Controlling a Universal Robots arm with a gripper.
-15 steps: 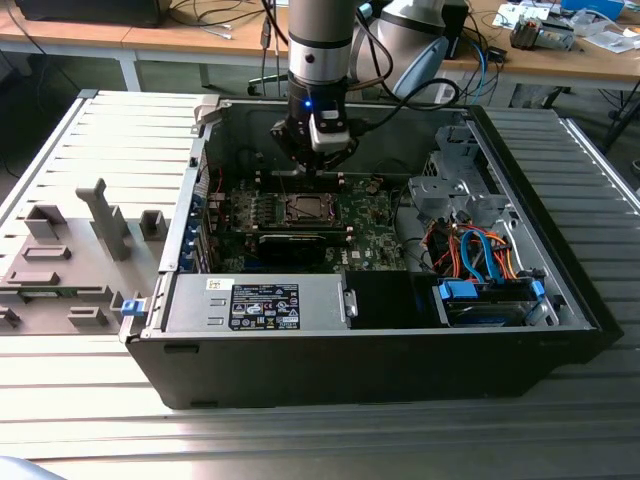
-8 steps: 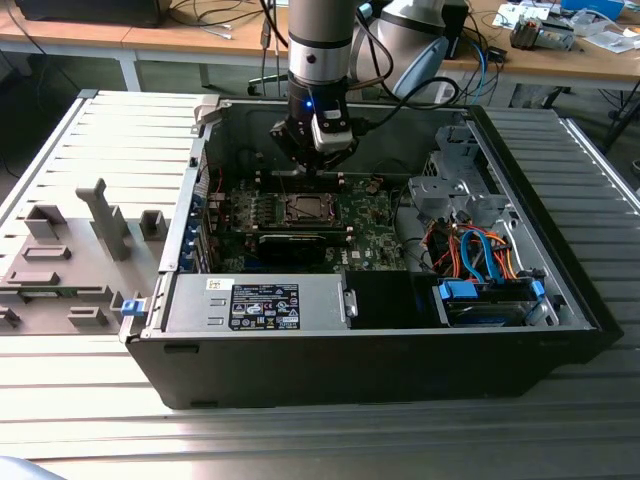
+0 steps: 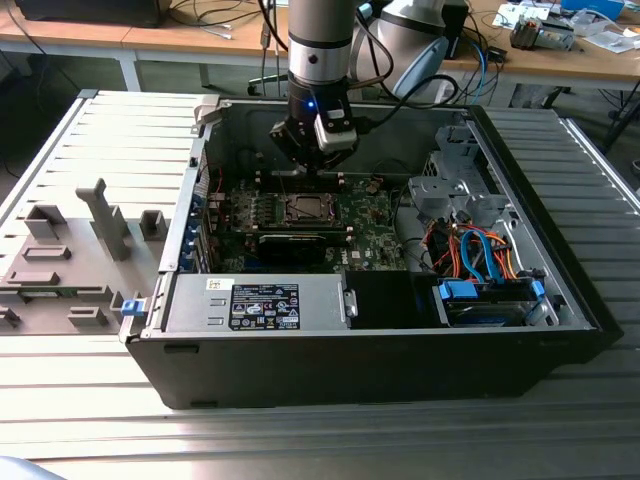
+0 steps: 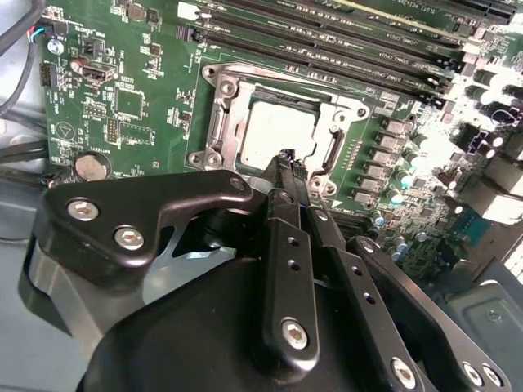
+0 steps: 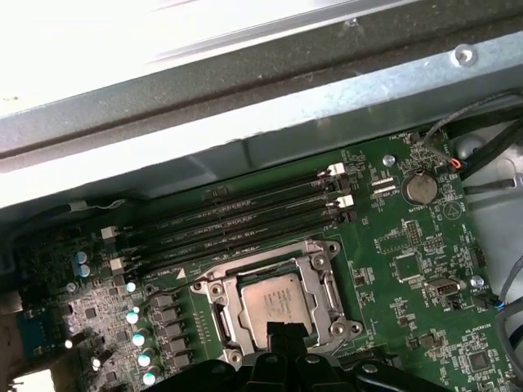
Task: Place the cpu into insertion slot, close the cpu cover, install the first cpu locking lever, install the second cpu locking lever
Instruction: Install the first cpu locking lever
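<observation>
Your gripper [image 4: 288,160] hangs low inside the open computer case [image 3: 380,380], and in both wrist views its two black fingers are pressed together tip to tip with nothing visible between them. You are clenched on nothing here; the narrow closed tip looks suited to pushing or hooking something thin rather than carrying a part. The tip hovers above the insertion slot [image 3: 305,208]. The cpu [image 4: 274,131] is not in your grip. It lies flat in the slot near the middle of the motherboard [image 4: 122,98], silvery top up and square to the socket. The cpu cover [image 4: 227,122] appears to lie down around it, its window framing the chip, so the first two steps look done. Judging by that, you are working on a locking lever. The levers are thin and partly hidden behind your fingers, so I cannot say whether either one is latched. The arm comes down steeply from above the case's rear wall, which keeps its bulk off the board edges.
</observation>
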